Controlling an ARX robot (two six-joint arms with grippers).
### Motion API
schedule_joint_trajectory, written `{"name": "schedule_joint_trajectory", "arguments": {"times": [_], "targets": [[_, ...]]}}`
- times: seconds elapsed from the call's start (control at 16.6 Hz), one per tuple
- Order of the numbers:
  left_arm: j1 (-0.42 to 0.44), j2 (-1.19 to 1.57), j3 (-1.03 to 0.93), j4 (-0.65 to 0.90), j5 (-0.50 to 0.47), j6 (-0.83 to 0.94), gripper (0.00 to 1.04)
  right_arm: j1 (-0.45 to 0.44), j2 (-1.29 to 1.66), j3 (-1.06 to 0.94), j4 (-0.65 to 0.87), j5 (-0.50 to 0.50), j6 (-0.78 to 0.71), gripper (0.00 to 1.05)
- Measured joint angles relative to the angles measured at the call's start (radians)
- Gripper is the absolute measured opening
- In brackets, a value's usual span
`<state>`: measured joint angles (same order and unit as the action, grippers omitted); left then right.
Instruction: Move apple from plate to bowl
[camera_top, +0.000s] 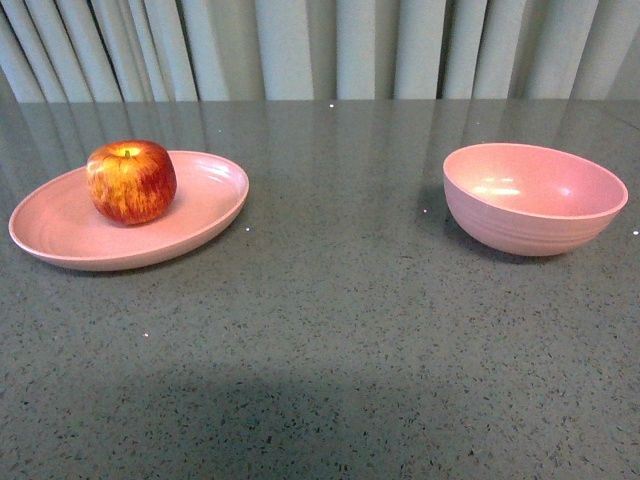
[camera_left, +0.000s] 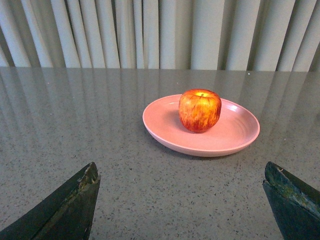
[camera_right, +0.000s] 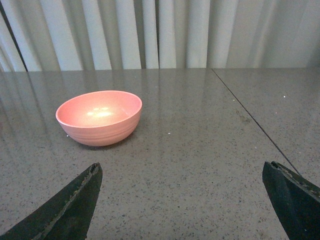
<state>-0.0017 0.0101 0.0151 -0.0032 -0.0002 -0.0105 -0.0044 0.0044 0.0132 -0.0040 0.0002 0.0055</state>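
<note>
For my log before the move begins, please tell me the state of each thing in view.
apple: upright, stem dip up, not held.
plate: flat on the table, with the apple resting on it.
bowl: upright on the table, empty.
left gripper: open, holding nothing.
right gripper: open, holding nothing.

Glossy speckled stone-like table (camera_top: 340, 330), smooth matte pink plate (camera_top: 60, 225), faintly ridged bowl (camera_top: 520, 230), waxy apple (camera_top: 131, 181)

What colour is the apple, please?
The apple is red streaked with yellow-orange, clearest in the left wrist view.
</note>
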Motion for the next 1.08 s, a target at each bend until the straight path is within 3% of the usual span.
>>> {"name": "schedule_joint_trajectory", "arguments": {"times": [0.06,0.18,0.3,0.66,0.84,1.08], "targets": [[0.0,0.0,0.0,0.0,0.0,0.0,0.98,0.0,0.0,0.0,-0.001,0.0,0.0,0.98],[0.0,0.0,0.0,0.0,0.0,0.0,0.98,-0.011,0.077,0.048,-0.153,-0.032,0.079,0.98],[0.0,0.0,0.0,0.0,0.0,0.0,0.98,-0.034,0.142,0.064,-0.151,-0.05,0.138,0.98],[0.0,0.0,0.0,0.0,0.0,0.0,0.98,-0.091,0.427,0.2,0.132,-0.131,0.167,0.98],[0.0,0.0,0.0,0.0,0.0,0.0,0.98,-0.093,0.762,0.411,0.331,-0.156,0.131,0.98],[0.0,0.0,0.0,0.0,0.0,0.0,0.98,-0.021,1.132,0.69,0.269,-0.15,0.097,0.98]]}}
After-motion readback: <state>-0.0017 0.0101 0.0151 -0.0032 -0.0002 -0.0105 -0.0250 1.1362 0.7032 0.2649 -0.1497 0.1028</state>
